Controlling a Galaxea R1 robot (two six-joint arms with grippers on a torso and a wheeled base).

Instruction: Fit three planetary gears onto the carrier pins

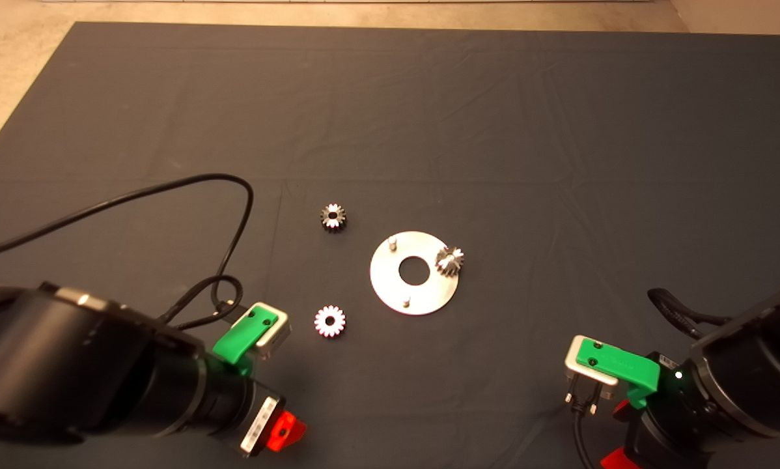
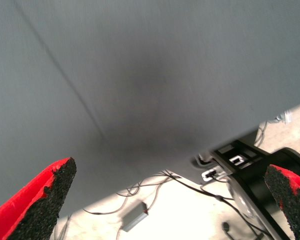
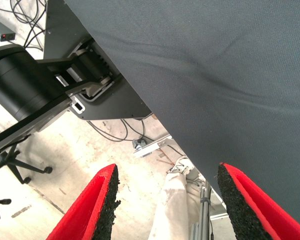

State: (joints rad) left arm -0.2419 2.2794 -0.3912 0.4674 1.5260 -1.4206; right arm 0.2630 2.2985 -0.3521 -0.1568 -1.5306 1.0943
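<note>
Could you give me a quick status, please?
Both grippers open, near edge: left, right. One gear on disc, tilted; two on mat. Nothing blocking.

Robot lab: floor cables (image 2: 140, 187), office chair (image 3: 15, 160).

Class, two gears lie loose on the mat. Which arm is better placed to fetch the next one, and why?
Probably the left: its tool is open near the bright gear; the right tool sits beyond the disc.

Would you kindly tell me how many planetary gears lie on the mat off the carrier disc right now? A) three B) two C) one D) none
B: two planetary gears lie on the mat clear of the carrier disc, a dark one beyond it and a lighter one nearer the left gripper, while the third gear sits tilted at the disc's edge.
</note>
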